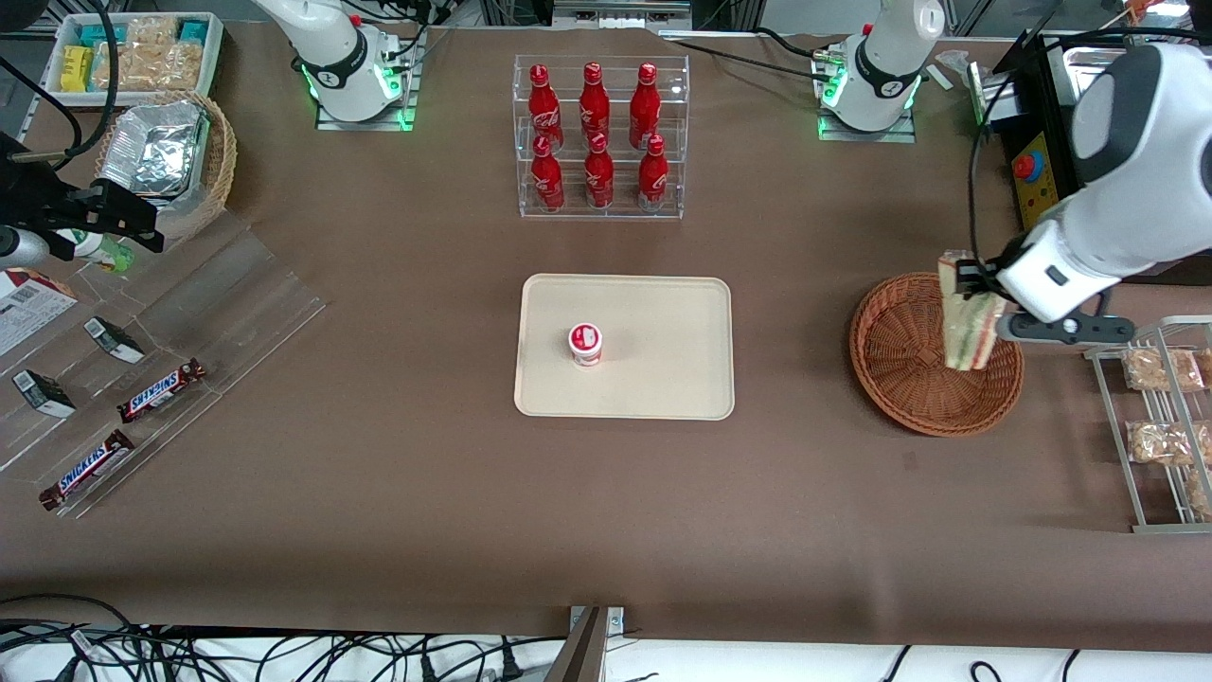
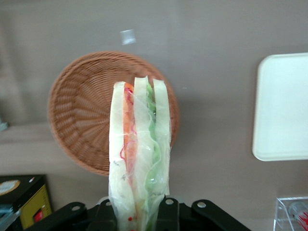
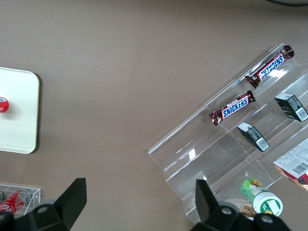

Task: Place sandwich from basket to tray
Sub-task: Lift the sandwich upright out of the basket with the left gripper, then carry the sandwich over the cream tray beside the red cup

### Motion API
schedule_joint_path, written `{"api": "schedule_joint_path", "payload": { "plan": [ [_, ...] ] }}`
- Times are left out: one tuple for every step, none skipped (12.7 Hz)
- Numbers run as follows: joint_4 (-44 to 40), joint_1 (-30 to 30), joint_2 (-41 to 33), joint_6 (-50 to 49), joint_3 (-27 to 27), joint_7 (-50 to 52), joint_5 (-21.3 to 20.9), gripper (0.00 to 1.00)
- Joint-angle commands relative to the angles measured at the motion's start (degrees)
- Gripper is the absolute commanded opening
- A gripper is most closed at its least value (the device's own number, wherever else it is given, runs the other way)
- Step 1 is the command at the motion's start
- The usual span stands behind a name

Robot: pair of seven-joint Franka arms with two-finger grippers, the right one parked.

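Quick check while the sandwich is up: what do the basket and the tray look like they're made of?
The basket, under the sandwich held in the gripper, looks like woven wicker, reddish-brown: radial weave ribs show in the left wrist view. The tray is probably moulded plastic, cream, smooth and matte, with rounded corners and a low rim; a small cup stands on it.

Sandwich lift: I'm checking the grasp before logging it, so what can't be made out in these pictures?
- Left gripper, above the basket: the wrist view's edge cuts off the fingertips, so the contact is unseen there; the front view shows the fingers at the top of the sandwich.
- Sandwich underside: faces away in both views.
- Cup on the tray: label too small to read.
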State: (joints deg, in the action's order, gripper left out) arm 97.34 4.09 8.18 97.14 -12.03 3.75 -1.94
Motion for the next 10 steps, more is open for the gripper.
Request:
{"api": "schedule_joint_path", "payload": {
  "plan": [
    [-1.4, 0.2, 0.0, -1.1, -5.6, -0.9, 0.9, 0.0],
    [-1.4, 0.2, 0.2, -0.7, -7.5, -0.4, 2.7, 0.0],
    [-1.4, 0.1, 0.3, 0.2, -8.6, 1.5, 4.3, 0.0],
    [-1.4, 0.0, 0.4, 1.3, -10.4, 4.8, 4.4, 0.0],
    [-1.4, 0.0, 0.8, 2.7, -12.6, 8.1, 4.4, 0.0],
    [-1.4, 0.0, 1.7, 3.7, -14.2, 11.0, 4.2, 0.0],
    [-1.4, -0.2, 2.9, 4.8, -16.3, 14.4, 3.7, 0.0],
    [-0.8, -0.6, 4.0, 6.7, -17.5, 17.2, 3.3, 0.0],
    [-0.5, -2.1, 5.0, 8.6, -17.8, 19.7, 3.3, 0.0],
    [-0.4, -3.7, 6.3, 9.8, -17.8, 22.1, 3.3, 0.0]
  ]
}}
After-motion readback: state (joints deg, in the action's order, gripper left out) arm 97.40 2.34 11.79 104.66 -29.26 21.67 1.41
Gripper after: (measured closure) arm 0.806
